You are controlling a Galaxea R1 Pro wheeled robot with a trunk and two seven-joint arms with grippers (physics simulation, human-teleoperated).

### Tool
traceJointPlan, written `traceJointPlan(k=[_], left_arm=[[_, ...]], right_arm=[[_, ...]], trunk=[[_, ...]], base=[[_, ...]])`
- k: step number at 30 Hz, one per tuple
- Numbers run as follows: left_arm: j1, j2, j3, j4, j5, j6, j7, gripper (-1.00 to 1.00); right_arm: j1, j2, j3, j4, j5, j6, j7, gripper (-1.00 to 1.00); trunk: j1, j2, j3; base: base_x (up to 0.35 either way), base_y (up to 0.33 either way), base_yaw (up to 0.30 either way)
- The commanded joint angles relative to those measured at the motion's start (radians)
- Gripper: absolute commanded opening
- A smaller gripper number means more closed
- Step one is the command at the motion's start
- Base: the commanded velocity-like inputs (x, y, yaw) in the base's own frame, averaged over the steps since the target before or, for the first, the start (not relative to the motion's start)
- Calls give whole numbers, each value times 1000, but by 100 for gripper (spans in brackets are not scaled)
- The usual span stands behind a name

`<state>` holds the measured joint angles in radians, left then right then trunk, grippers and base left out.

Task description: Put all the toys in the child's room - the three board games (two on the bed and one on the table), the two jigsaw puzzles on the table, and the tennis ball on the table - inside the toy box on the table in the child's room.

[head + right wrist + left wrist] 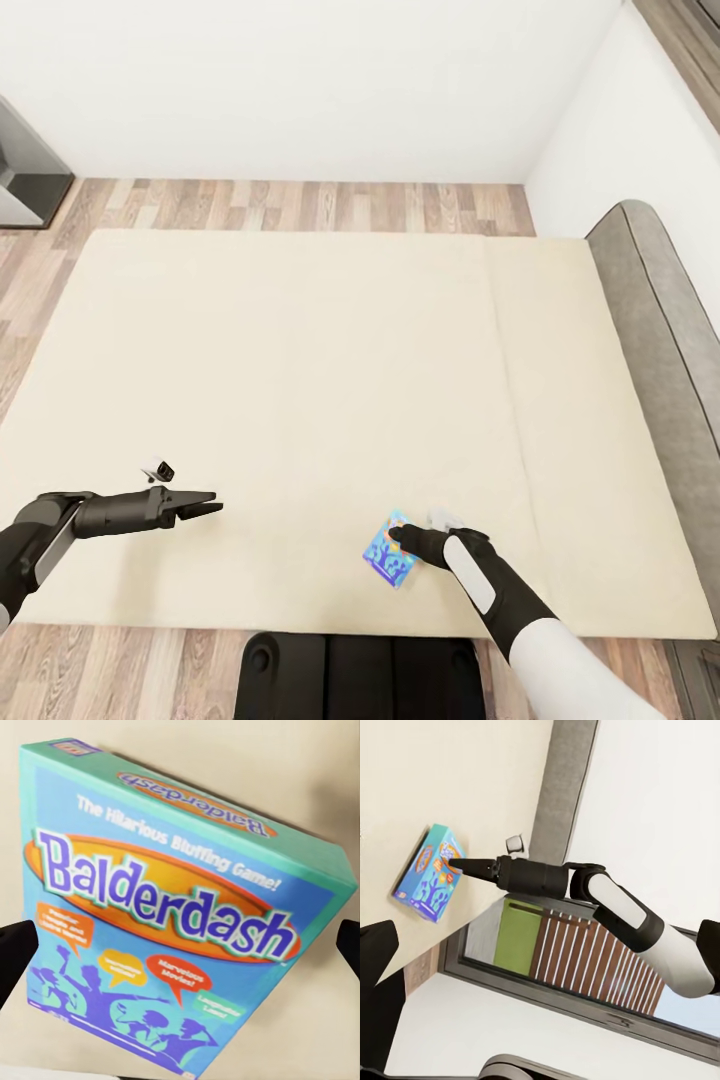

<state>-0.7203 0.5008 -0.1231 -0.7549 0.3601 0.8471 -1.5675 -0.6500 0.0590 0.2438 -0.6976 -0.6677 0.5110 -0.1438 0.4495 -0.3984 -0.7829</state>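
Board game (388,550), blue "Balderdash" box (180,915), lies flat on the bed (300,400) near the near edge, right of centre. My right gripper (400,540) is right over it, fingertips at its right edge. In the right wrist view my fingers (15,960) sit spread to either side of the box, so the gripper is spread apart, nothing gripped yet; contact I can't confirm.

Handling guess: stiff cardboard, light, glossy print so probably a bit slippery. Flat on a mattress means no easy underside access. Best bet is pinching across the short width at mid-length, or tipping one edge up first. Squeeze gently, the lid could flex.

My left gripper (200,507) hovers well to the left over bare mattress, holding nothing; its fingers are apart.

Surface: plain beige mattress, probably soft, may give under a push. Grey headboard (660,330) at right. Wood-plank floor (300,205) beyond the far edge, white wall (300,90) behind.
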Motion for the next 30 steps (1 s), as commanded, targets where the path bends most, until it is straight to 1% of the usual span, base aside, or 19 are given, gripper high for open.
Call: traceJointPlan(k=[1, 11, 30], left_arm=[[-1, 1, -5, 0, 4, 11, -3, 100], [-1, 0, -3, 0, 3, 10, -3, 100], [-1, -1, -2, 0, 3, 11, 4, 100]], right_arm=[[0, -1, 3, -2, -11, 2, -10, 100], [1, 0, 6, -20, -10, 1, -10, 100], [1, 0, 9, -37, -12, 3, -6, 100]], trunk=[[1, -2, -3], [1, -2, -15], [1, -2, -16]], base=[[0, 0, 0], [0, 0, 0], [0, 0, 0]])
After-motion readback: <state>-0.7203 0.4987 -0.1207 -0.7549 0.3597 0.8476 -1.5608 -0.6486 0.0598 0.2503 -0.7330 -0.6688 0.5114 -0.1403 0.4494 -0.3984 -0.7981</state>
